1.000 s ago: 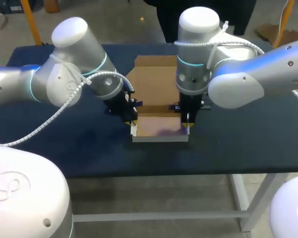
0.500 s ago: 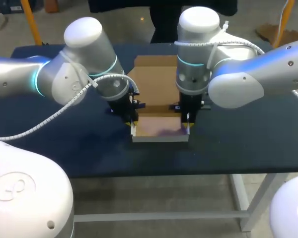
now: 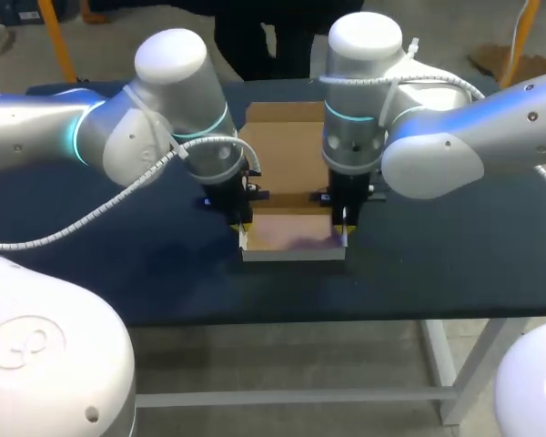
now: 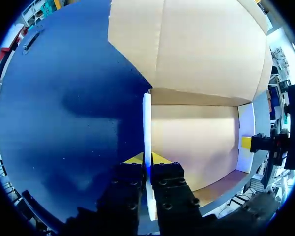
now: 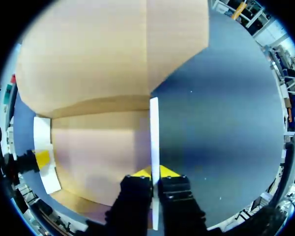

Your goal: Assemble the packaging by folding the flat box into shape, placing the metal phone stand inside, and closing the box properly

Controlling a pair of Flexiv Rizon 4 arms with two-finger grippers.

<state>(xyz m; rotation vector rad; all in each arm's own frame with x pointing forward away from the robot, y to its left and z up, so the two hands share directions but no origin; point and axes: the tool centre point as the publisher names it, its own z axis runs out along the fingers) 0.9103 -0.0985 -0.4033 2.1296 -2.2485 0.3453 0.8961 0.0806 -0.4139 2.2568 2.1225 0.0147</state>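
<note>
Head cam: left gripper (image 3: pixel 243 225) tips visible below its wrist. Lid of box (image 3: pixel 291 238) partly behind both arms, cut off in wrist cams.

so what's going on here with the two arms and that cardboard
A half-folded brown cardboard box sits on the dark blue table. The robot's left hand pinches its upright left side wall, and the right hand pinches the right wall. The lid panel lies flat behind, and the tray holds nothing yet.
</note>
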